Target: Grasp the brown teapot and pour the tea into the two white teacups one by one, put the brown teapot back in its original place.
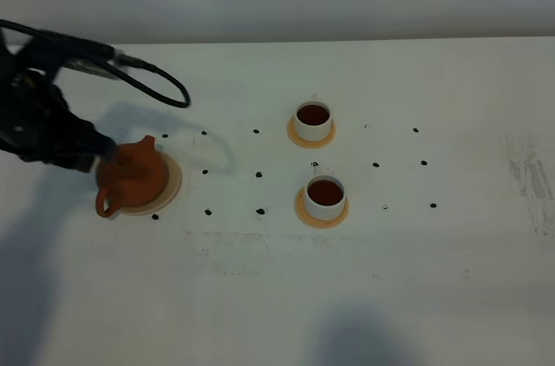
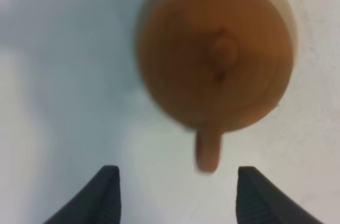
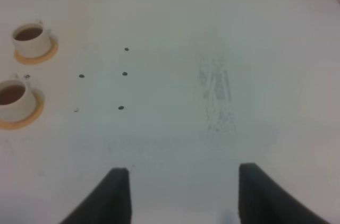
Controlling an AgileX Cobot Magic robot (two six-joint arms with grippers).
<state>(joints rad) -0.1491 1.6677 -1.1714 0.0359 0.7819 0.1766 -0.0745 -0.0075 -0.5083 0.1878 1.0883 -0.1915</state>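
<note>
The brown teapot sits upright on the large beige coaster, its original place, at the table's left. My left gripper is open just off the pot's far-left side, holding nothing. A narrow part of the pot points into the gap between the jaws. The two white teacups stand on small orange coasters at mid-table. Both hold dark tea. The right wrist view shows the same cups. My right gripper is open over bare table.
A black cable loops from the left arm over the table behind the teapot. Small black marks dot the white table. A scuffed patch lies near the right edge.
</note>
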